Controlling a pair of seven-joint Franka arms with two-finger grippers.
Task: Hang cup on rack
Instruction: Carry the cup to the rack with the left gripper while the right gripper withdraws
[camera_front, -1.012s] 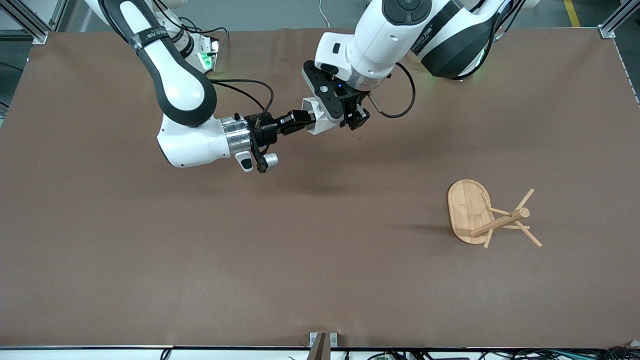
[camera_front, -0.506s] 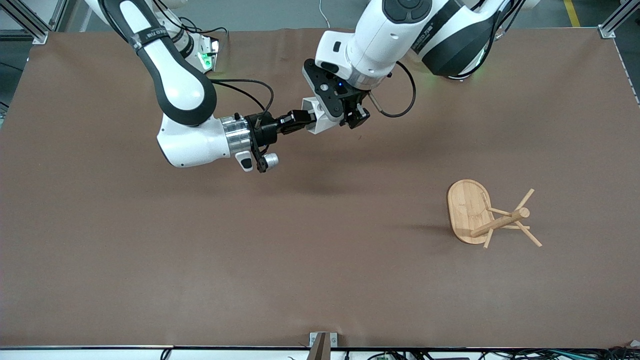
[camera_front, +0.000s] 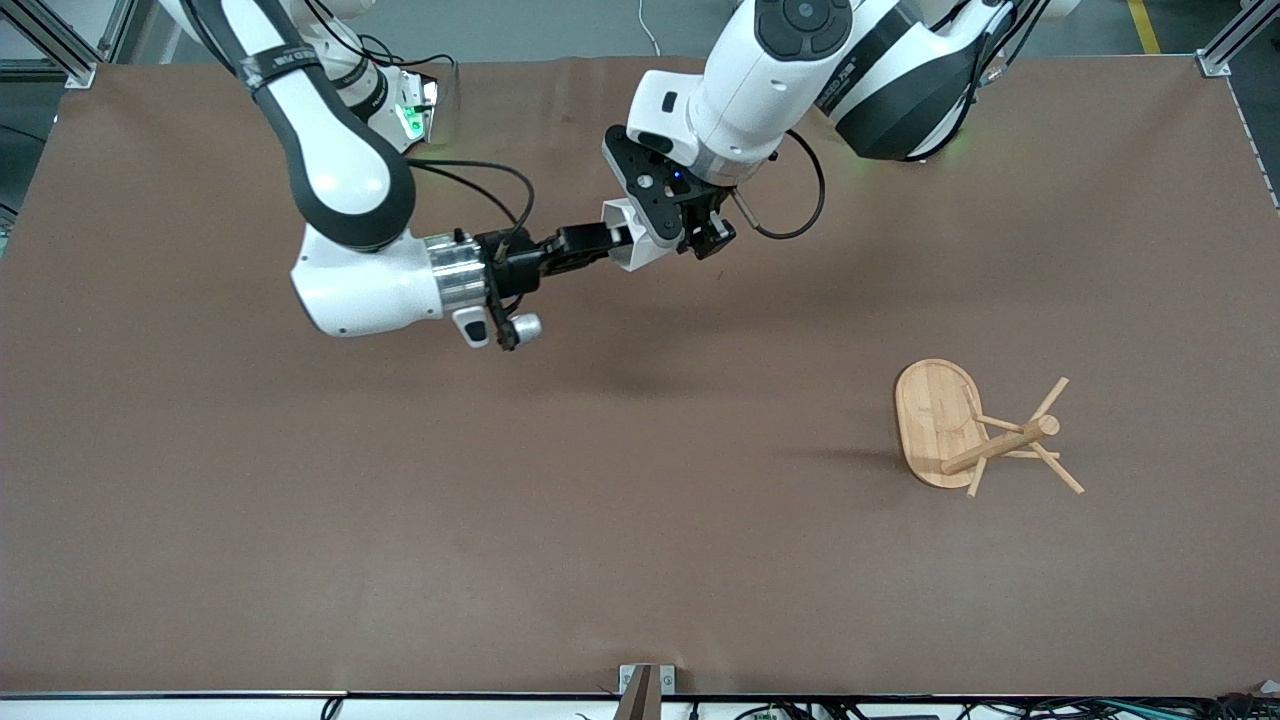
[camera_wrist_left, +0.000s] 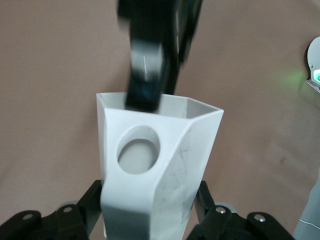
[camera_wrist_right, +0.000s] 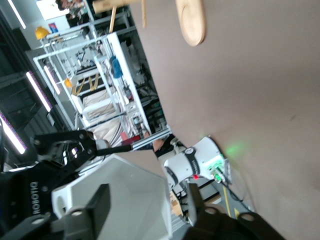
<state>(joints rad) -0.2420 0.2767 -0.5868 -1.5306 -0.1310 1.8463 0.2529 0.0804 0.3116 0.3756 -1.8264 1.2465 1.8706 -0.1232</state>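
Observation:
The white faceted cup is held in the air over the table's middle, toward the robots' bases. My left gripper comes down on it and is shut on its sides; its black fingers press both flanks of the cup, with the handle's round hole facing the camera. My right gripper is open at the cup's mouth: one finger is inside the cup, and the other finger stands clear of the wall. The bamboo rack stands toward the left arm's end, nearer the front camera.
The rack's oval base rests on the brown table mat, with thin pegs sticking out from the post. Its base also shows in the right wrist view. Metal frame corners sit at the table's edges.
My right arm has drawn back a little toward its own end of the table, its fingers sliding partly out of the cup. The cup and my left gripper have stayed in place.

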